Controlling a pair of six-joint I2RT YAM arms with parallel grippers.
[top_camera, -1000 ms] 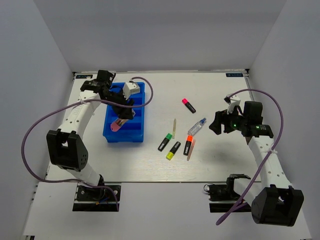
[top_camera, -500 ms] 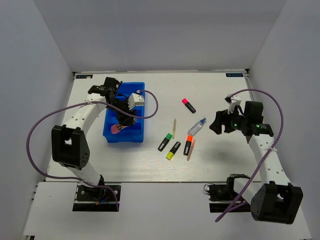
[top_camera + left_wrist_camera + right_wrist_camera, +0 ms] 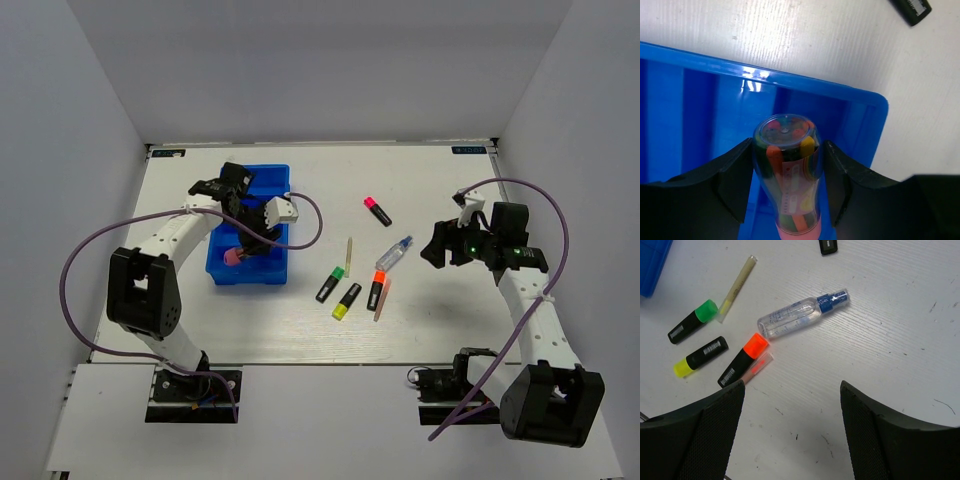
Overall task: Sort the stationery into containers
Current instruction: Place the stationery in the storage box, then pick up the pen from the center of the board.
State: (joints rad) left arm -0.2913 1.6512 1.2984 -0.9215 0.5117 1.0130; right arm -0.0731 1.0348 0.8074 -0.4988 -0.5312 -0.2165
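My left gripper [image 3: 243, 243] is shut on a clear bottle with a pink cap and colourful things inside. It holds the bottle tilted inside the near end of the blue tray [image 3: 270, 278]. In the left wrist view the bottle [image 3: 786, 170] stands between the fingers [image 3: 735, 175] over the tray's corner [image 3: 805, 85]. On the table lie the pink highlighter [image 3: 377, 210], the clear blue-capped tube [image 3: 394, 253], a thin stick [image 3: 349, 250], and the green [image 3: 330, 284], yellow [image 3: 346, 301] and orange [image 3: 376, 290] highlighters. My right gripper [image 3: 432, 246] is open and empty, to the right of the tube [image 3: 802, 313].
In the right wrist view the green [image 3: 692, 321], yellow [image 3: 700, 356] and orange [image 3: 743, 360] highlighters lie left of the gripper [image 3: 790, 390]. A pinkish stick [image 3: 757, 365] lies against the orange one. A yellowish stick [image 3: 737, 287] lies beyond. Purple cables loop beside both arms.
My left wrist has turned and shifted slightly right over the tray, and the bottle's pink end has sunk a little toward the near compartment. The right arm has not moved.
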